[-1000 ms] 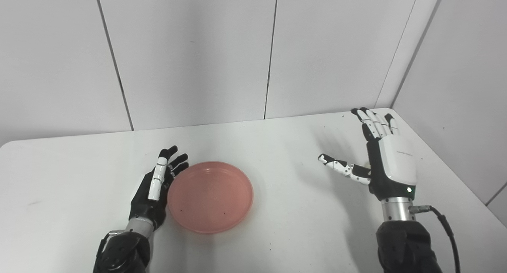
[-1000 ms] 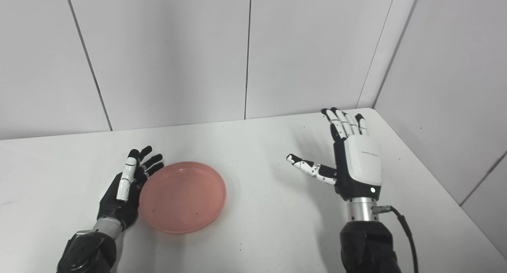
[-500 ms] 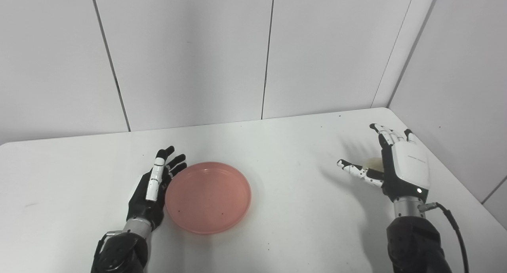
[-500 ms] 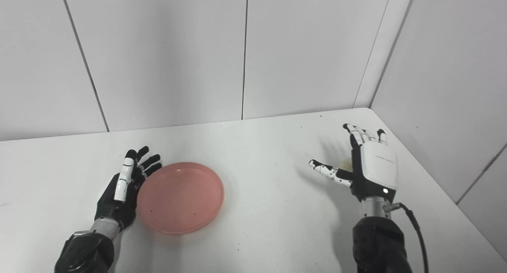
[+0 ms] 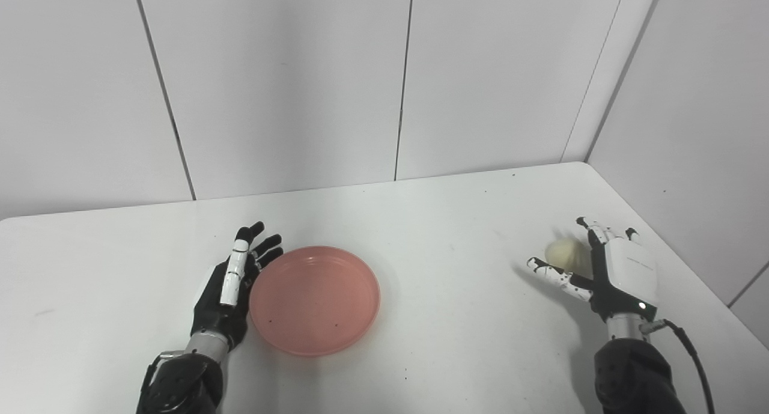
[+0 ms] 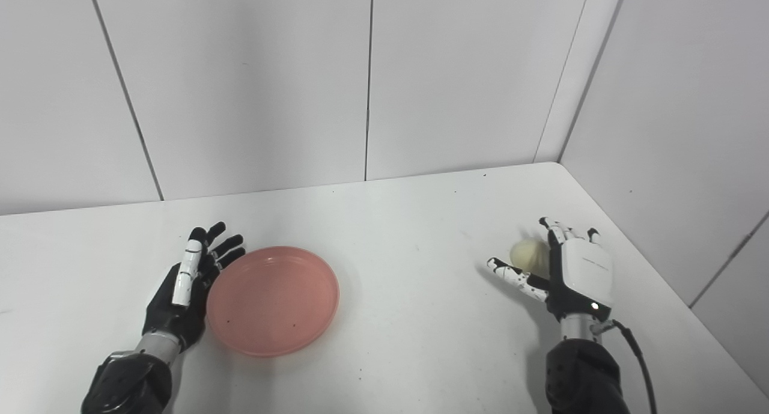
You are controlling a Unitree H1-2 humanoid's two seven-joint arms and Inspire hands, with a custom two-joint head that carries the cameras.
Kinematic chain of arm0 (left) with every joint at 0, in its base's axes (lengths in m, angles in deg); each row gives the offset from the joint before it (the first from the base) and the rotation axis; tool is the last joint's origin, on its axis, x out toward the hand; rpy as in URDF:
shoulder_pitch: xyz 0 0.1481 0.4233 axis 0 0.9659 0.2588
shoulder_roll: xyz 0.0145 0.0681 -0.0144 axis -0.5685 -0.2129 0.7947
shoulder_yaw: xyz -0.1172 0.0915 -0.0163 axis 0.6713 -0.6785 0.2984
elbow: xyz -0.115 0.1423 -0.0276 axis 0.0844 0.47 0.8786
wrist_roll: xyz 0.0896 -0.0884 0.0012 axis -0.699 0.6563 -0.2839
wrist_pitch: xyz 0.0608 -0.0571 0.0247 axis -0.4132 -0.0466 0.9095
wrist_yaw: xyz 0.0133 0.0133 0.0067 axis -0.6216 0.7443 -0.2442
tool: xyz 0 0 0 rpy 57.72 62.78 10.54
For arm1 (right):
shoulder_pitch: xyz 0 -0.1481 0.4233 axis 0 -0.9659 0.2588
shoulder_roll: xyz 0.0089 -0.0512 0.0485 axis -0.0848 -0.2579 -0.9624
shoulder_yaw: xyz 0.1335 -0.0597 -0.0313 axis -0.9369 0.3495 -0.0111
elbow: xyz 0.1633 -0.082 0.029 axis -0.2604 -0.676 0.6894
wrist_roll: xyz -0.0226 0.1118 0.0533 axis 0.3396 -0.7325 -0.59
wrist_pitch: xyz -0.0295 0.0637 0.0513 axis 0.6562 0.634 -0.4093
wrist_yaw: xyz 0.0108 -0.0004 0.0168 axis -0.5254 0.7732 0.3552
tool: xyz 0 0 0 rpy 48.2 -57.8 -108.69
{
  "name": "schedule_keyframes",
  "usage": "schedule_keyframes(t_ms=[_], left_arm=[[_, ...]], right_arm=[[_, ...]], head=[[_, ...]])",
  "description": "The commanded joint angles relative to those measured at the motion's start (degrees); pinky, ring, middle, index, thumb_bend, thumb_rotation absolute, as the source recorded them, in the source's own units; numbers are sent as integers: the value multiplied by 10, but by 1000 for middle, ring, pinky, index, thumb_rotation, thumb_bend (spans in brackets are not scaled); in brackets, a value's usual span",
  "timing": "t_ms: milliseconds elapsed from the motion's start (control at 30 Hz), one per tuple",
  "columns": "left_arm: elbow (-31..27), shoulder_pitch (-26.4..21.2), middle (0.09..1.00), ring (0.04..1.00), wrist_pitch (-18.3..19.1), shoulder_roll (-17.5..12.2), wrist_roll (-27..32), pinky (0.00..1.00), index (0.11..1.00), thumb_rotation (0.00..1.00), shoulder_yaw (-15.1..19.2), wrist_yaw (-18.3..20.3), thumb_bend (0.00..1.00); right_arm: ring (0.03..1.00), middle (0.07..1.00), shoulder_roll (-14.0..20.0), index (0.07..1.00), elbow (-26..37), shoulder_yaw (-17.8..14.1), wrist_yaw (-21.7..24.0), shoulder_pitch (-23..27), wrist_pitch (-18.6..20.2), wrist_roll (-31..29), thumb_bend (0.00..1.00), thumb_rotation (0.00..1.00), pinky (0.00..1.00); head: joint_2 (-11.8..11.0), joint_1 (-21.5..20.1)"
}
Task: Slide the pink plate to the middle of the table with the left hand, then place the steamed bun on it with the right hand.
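The pink plate [image 5: 314, 298] lies flat on the white table [image 5: 444, 240], left of the middle. My left hand [image 5: 231, 289] is open, its fingers stretched along the plate's left rim and touching or nearly touching it. The steamed bun [image 5: 565, 253], pale and round, sits on the table at the right. My right hand [image 5: 613, 270] is open and low beside the bun, palm against its right side, thumb stretched in front of it. In the right eye view the bun [image 6: 528, 255] sits between the thumb and fingers of the right hand [image 6: 577, 276].
The table's right edge [image 5: 679, 264] runs close past my right hand. Grey wall panels [image 5: 408, 77] stand behind the table's far edge. A black cable [image 5: 691, 351] hangs from my right wrist.
My right hand has dropped and moved right and nearer, coming down around the bun, which now shows. My left hand and the plate have stayed put. The camera has shifted slightly.
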Motion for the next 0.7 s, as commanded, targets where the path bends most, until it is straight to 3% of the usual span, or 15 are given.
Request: schedule_keyframes(t_ms=[0, 433, 567, 667], left_arm=[[5, -2, 858, 865, 6, 2, -5, 843, 911, 951, -5, 4, 604], [11, -2, 865, 863, 3, -1, -10, 842, 910, 947, -11, 5, 593], [8, -1, 865, 863, 5, -4, -12, 842, 911, 951, -14, 5, 592], [15, -2, 862, 862, 0, -5, -11, 846, 911, 946, -16, 6, 588]], right_arm=[[869, 866, 19, 848, 2, 0, -18, 18, 6, -4, 1000, 844, 995], [870, 868, 26, 858, 6, 10, -31, 20, 14, -17, 1000, 831, 979], [872, 868, 28, 856, 57, 16, 4, 19, 50, -6, 956, 746, 984], [795, 813, 32, 838, 79, 17, 28, 23, 72, -9, 981, 777, 904]], head=[[0, 1], [0, 2], [1, 2], [1, 2]])
